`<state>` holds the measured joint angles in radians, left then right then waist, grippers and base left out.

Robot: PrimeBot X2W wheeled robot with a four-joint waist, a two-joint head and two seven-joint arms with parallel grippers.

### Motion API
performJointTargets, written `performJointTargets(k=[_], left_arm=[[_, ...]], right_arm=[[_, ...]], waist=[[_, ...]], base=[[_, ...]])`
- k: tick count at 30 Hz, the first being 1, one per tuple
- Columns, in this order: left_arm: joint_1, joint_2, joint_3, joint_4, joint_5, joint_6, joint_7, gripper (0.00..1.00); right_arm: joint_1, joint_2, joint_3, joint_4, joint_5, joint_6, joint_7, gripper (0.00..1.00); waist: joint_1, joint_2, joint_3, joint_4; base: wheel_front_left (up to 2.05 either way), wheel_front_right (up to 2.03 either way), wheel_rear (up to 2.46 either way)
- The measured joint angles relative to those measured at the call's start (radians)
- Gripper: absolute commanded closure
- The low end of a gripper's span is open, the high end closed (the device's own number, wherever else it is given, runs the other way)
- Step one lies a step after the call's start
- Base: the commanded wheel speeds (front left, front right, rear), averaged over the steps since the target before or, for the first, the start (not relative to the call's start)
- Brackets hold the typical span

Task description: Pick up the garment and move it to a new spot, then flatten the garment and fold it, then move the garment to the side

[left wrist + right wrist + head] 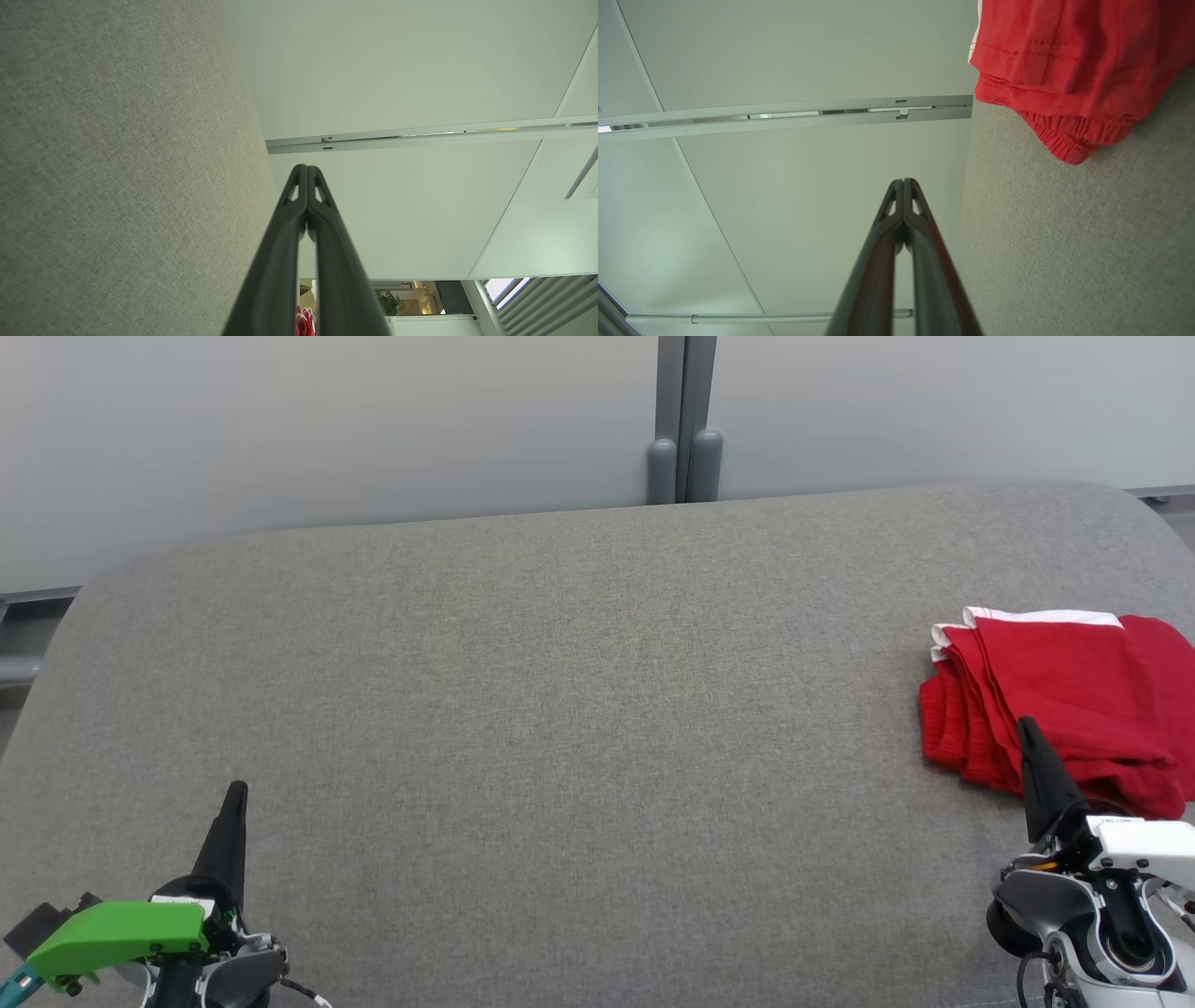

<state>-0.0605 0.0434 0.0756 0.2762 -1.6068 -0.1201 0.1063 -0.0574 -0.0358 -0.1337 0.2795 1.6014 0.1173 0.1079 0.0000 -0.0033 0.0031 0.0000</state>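
Observation:
The red garment (1064,695) with a white band lies folded in a stack at the far right of the grey table (560,709), running off the head view's right edge. In the right wrist view the garment (1073,60) fills the upper right, its elastic hem showing. My right gripper (1027,728) is shut and empty, its tip over the garment's near edge in the head view; the fingers (903,184) meet at the tip. My left gripper (238,793) is shut and empty at the lower left, far from the garment. A sliver of red garment (304,322) shows between its fingers (306,170).
Pale wall panels (327,429) with a grey post (684,429) stand behind the table's far edge. The table's rounded corners fall away at left and right. Grey fabric stretches bare across the middle and left.

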Motion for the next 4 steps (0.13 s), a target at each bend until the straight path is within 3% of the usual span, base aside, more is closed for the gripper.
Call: performJointTargets(k=[4], left_arm=[[0.000,0.000,0.000,0.000,0.000,0.000,0.000,1.00]], right_arm=[[0.000,0.000,0.000,0.000,0.000,0.000,0.000,1.00]], waist=[[0.0000,0.0000,0.000,0.000]], base=[[0.00,0.00,0.00]])
